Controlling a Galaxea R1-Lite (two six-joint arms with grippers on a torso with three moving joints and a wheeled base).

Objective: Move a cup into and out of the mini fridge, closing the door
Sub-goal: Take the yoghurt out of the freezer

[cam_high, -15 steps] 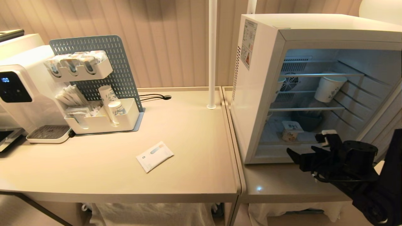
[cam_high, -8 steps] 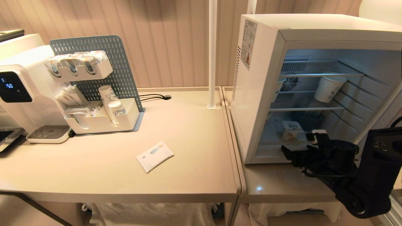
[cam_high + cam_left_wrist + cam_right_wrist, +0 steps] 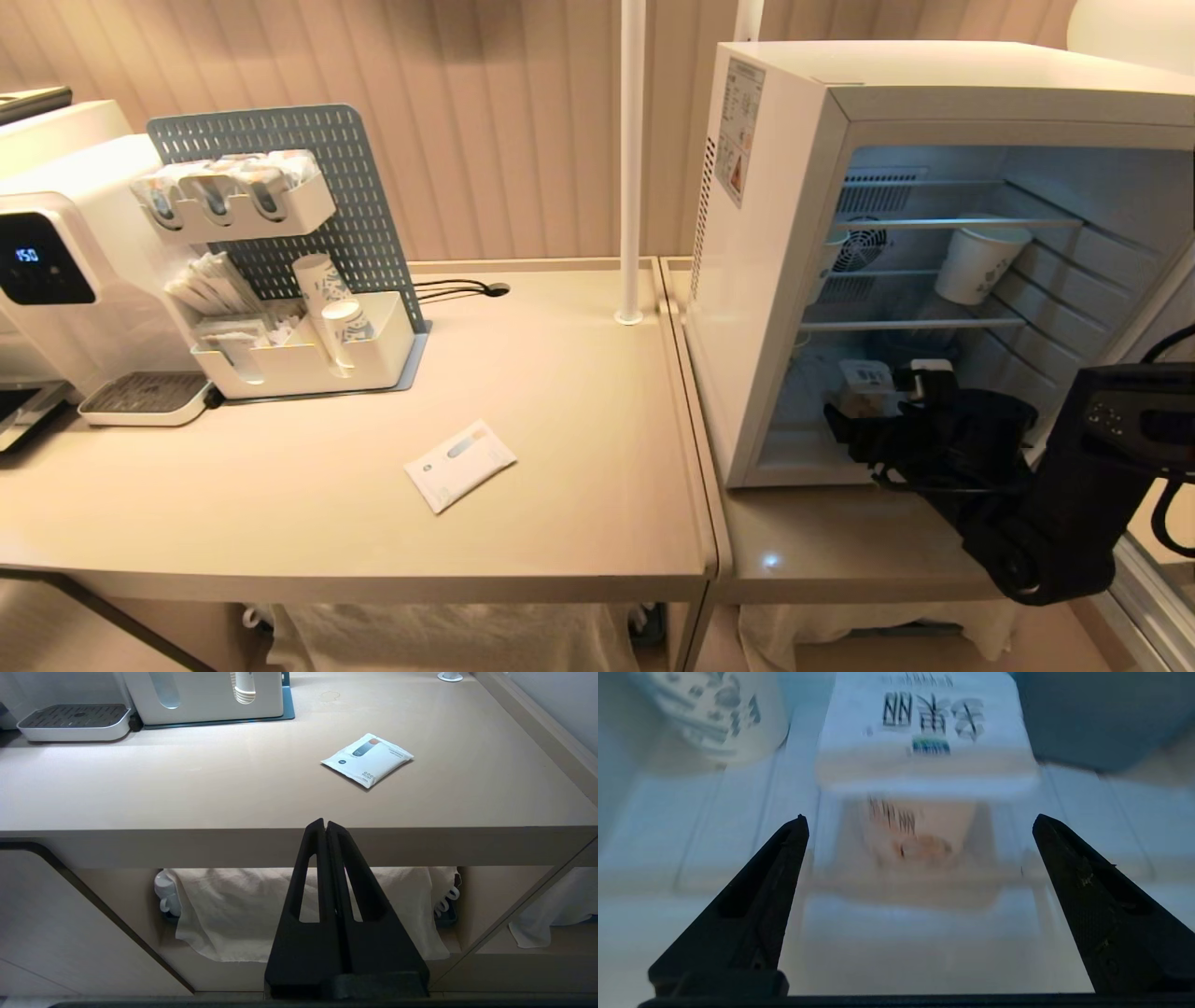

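One fridge (image 3: 775, 271) is seen standing open on the right-hand table (image 3: 822, 551), with one cup (image 3: 864, 387) set on its floor near the front. Inside the fridge two wire shelves are counted, and one paper cup (image 3: 976, 266) is lodged on the middle shelf above and right of the cup. The right gripper (image 3: 887, 411) is held at the fridge mouth with its two fingers spread wide and nothing between them; in the right wrist view the cup (image 3: 924, 788) is framed just ahead of the fingertips, untouched. The left gripper (image 3: 325, 826) is parked below the table edge left of the fridge, fingers pressed together and empty. One sachet (image 3: 459, 464) is laid on the table left of the fridge.
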